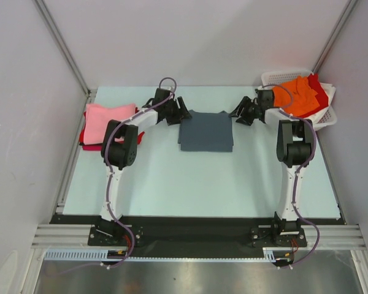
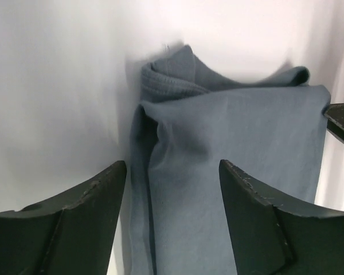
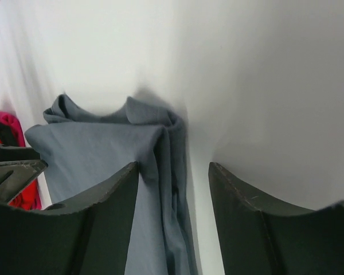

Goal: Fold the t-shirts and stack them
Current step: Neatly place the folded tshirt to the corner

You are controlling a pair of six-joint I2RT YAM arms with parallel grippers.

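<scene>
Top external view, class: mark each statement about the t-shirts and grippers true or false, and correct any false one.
1. The blue-grey t-shirt lies folded in the middle of the table. True.
2. The left gripper is shut on the blue-grey t-shirt. False: its jaws stand open at the shirt's far left corner.
3. The orange t-shirt lies in the white basket. True.
4. The pink t-shirt lies in the basket too. False: it tops a pile at the table's left edge.
5. The right gripper is open at the blue-grey t-shirt's far right corner. True.
</scene>
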